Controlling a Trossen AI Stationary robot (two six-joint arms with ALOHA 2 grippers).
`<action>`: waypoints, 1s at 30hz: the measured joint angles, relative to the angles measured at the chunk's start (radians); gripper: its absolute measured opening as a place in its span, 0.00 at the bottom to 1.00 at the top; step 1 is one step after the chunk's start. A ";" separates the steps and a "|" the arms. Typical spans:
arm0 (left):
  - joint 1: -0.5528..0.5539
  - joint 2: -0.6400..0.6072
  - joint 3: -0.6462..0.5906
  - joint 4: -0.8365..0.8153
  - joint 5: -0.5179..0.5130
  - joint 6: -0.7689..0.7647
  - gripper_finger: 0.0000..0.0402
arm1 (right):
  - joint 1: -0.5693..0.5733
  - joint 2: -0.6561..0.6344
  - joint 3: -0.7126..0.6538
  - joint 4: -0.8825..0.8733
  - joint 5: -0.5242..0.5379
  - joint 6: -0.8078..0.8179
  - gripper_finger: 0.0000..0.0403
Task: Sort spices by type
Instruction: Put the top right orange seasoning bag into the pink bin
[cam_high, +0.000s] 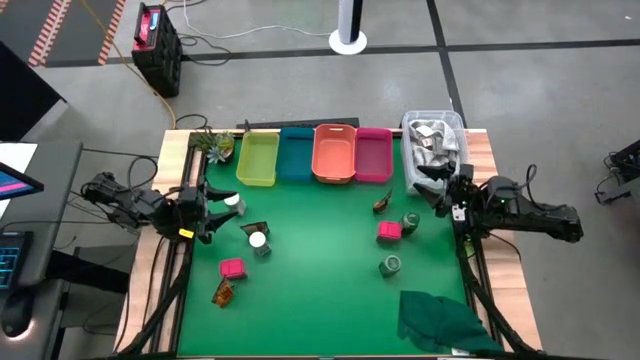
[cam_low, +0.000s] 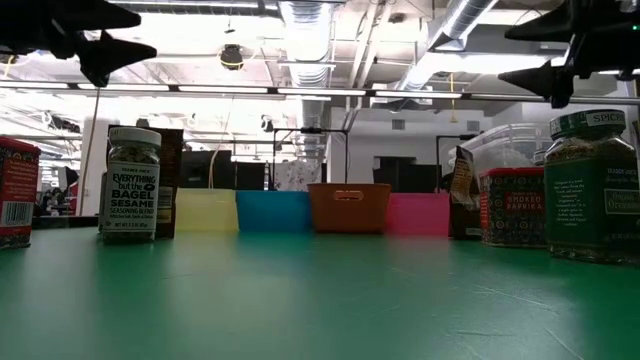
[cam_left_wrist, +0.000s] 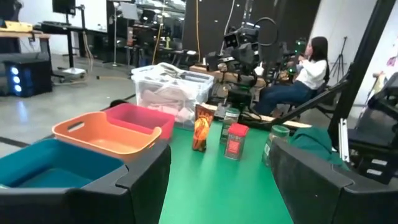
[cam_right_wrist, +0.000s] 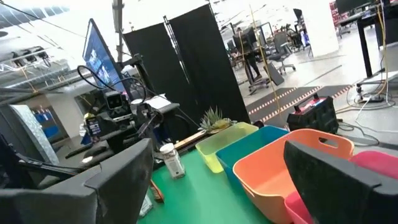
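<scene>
Up at the far edge of the smooth green mat (cam_high: 330, 250) stands a row of four rectangular plastic bins: yellow (cam_high: 257, 158), teal (cam_high: 295, 154), orange (cam_high: 334, 153) and pink (cam_high: 373, 155), with a clear tub (cam_high: 433, 140) of crumpled grey cloth to their right. The spices lie scattered in front of them. On the left are two white-capped glass jars (cam_high: 260, 242), a pink-red cube packet (cam_high: 232, 268) and a glossy brown-orange piece (cam_high: 223, 293). On the right sit another brown-orange piece (cam_high: 383, 203), a pink-red cube (cam_high: 389, 232) and two round green jars (cam_high: 390, 265). A rumpled dark green cloth (cam_high: 440, 320) is bunched at the near right corner. The left gripper (cam_high: 207, 212) hovers at the mat's left edge, its blocky dark fingers (cam_left_wrist: 143, 186) spread apart and holding nothing. The right gripper (cam_high: 440, 190) hangs at the right edge by the tub, fingers (cam_right_wrist: 336, 177) likewise parted.
</scene>
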 joint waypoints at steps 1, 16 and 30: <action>0.000 0.000 0.000 0.001 0.000 0.009 0.64 | 0.002 0.013 0.000 0.002 0.000 0.010 0.95; -0.006 0.194 0.048 0.111 0.007 0.107 0.64 | 0.162 0.499 0.000 0.524 0.024 0.016 0.95; 0.069 0.492 0.204 0.245 -0.066 0.221 0.64 | 0.185 1.074 0.196 0.773 0.113 -0.168 0.95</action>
